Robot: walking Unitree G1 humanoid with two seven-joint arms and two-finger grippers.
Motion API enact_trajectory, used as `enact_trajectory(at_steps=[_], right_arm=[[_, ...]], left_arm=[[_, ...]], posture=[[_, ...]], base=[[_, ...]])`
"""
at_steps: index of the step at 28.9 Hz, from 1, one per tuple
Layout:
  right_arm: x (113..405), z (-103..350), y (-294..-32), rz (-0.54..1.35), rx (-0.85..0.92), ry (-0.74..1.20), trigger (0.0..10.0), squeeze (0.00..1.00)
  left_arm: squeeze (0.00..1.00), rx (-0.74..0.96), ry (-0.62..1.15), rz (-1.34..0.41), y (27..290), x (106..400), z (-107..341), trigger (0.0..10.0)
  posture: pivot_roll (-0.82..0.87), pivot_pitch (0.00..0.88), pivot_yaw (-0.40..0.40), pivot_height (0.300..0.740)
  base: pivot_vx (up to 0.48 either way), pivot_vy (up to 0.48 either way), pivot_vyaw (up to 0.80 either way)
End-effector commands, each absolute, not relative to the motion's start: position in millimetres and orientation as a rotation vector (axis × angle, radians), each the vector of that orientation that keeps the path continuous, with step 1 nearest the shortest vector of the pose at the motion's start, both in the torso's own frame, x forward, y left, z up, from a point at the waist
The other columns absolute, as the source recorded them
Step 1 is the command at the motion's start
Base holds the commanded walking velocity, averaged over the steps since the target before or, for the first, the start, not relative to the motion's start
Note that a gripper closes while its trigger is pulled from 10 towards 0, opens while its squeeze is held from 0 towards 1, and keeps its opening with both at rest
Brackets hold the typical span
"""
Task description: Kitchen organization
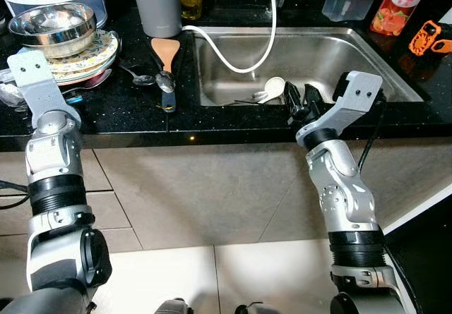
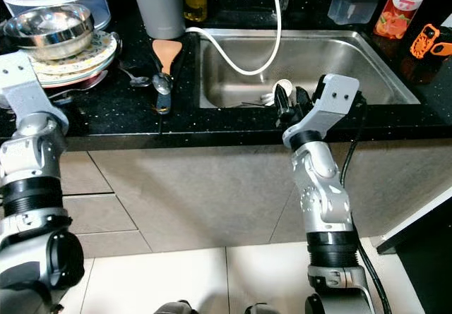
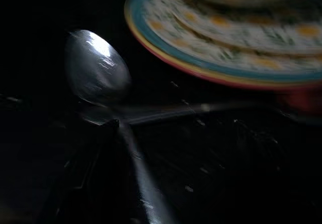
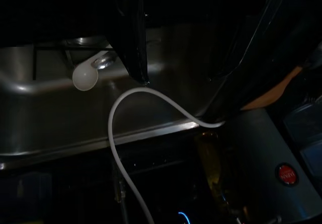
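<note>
The right gripper [image 1: 301, 101] hovers at the front rim of the steel sink [image 1: 367, 53], its black fingers [image 4: 132, 32] spread apart with nothing between them. Just beyond it, inside the sink, lies a white spoon [image 1: 271, 87] among some dark cutlery (too small to tell apart). A white hose [image 1: 244, 63] loops down into the sink. The left gripper sits over the counter left of the sink; whether its fingers are apart or together I cannot tell. Near it lies a metal spoon [image 3: 95, 68], just beside a stack of patterned plates [image 1: 88, 58] carrying a steel bowl [image 1: 52, 26]. The black speckled counter [image 1: 120, 113] also holds a wooden spatula [image 1: 166, 51] between plates and sink.
</note>
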State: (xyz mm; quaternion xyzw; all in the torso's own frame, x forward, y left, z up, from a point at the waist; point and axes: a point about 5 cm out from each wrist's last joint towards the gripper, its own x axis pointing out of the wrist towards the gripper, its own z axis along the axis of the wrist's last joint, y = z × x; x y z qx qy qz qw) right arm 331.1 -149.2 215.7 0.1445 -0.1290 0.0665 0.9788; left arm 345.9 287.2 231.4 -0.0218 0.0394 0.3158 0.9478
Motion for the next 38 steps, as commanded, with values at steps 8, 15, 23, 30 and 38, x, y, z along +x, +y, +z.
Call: enact_trajectory(at_steps=[8, 15, 23, 30, 38], right_arm=[[332, 215, -149, 0.136, 0.291, -0.245, 10.0, 0.0], [333, 215, -147, 0.144, 0.291, -0.24, 10.0, 0.0], [332, 215, -148, 0.143, 0.287, -0.237, 10.0, 0.0], [333, 218, -148, 0.148, 0.284, -0.244, 10.0, 0.0], [334, 219, -147, 0.157, 0.284, -0.245, 10.0, 0.0]], left_arm=[[0.0, -0.04, 0.095, 0.667, 283, 338, 229, 10.0], [0.0, -0.111, 0.251, 0.68, 287, 334, 195, 8.8], [0.0, -0.16, 0.342, 0.708, 292, 327, 175, 0.0], [0.0, -0.191, 0.358, 0.742, 301, 323, 172, 0.0], [0.0, -0.245, 0.389, 0.781, 306, 319, 166, 0.0]], posture=[[0.16, 0.084, -0.049, 0.74], [0.16, 0.085, -0.051, 0.74], [0.15, 0.085, -0.058, 0.74], [0.15, 0.075, -0.059, 0.74], [0.15, 0.07, -0.061, 0.74]], base=[[0.0, 0.0, 0.0], [0.0, 0.0, 0.0], [0.0, 0.0, 0.0], [0.0, 0.0, 0.0], [0.0, 0.0, 0.0]])
